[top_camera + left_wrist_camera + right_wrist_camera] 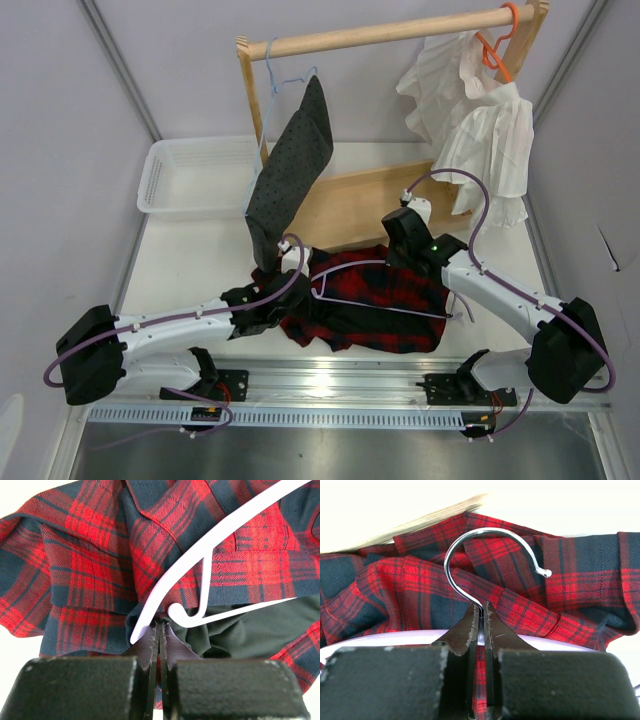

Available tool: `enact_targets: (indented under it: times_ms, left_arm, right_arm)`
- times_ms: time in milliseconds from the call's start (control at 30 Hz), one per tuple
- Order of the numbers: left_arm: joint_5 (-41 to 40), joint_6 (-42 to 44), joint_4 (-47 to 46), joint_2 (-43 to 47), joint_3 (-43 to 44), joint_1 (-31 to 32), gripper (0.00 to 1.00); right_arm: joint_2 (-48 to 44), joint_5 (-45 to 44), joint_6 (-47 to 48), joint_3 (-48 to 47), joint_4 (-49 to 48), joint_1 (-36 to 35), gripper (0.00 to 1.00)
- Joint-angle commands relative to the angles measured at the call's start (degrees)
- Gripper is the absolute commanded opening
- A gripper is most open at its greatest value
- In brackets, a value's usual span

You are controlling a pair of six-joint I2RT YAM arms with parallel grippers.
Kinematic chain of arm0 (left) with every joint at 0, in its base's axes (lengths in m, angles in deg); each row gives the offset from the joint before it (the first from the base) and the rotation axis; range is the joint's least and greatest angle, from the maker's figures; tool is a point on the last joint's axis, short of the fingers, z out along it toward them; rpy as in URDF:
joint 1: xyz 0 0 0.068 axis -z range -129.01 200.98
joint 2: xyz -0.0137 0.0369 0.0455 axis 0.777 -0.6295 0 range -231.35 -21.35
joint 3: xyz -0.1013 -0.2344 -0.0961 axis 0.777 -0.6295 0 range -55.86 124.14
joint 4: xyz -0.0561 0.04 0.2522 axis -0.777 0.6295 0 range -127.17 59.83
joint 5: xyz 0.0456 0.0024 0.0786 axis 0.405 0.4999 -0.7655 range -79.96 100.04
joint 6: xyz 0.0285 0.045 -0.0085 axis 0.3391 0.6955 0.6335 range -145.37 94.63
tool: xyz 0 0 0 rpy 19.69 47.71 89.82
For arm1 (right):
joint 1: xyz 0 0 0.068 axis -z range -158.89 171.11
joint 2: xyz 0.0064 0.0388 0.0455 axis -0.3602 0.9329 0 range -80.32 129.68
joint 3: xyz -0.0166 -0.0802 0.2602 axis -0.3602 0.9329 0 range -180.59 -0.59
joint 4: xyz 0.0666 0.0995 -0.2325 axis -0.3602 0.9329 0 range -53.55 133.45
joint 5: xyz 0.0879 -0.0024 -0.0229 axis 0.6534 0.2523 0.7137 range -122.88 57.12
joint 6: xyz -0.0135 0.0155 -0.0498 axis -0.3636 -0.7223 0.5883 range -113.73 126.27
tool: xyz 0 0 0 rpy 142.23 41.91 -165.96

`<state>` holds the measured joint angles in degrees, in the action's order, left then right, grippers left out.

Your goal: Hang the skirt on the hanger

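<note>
The red-and-navy plaid skirt (pixel 385 300) lies crumpled on the table between the arms, its dark lining showing at the near edge (pixel 240 635). The lilac hanger (pixel 350 267) lies on top of it. My left gripper (pixel 283 300) sits at the skirt's left edge, jaws shut on bunched fabric (pixel 161 624), with the hanger's arm (pixel 165 587) just beside the fingertips. My right gripper (pixel 405 255) is at the skirt's far right side, shut on the stem of the hanger's silver hook (pixel 487 530); the lilac bar (pixel 380 639) runs behind the fingers.
A wooden rack (pixel 380 35) stands at the back. On it hang a dark grey speckled garment (pixel 290 170) on a light blue hanger and a white ruffled garment (pixel 480 120) on an orange hanger. A white basket (pixel 195 175) sits back left.
</note>
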<state>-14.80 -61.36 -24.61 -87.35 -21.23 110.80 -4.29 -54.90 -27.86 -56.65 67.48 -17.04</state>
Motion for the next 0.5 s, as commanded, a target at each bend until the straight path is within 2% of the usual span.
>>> enact_targets:
  times_ms: [0,467]
  left_arm:
    - [-3.9,-0.14,-3.42,0.34,1.93,-0.49,0.0]
    - [-5.57,0.92,-5.26,0.96,1.49,0.31,0.0]
  right_arm:
    - [-0.97,-0.74,0.38,-0.64,1.14,-0.17,0.0]
    - [-0.36,-0.66,0.2,-0.11,1.23,-0.7,0.0]
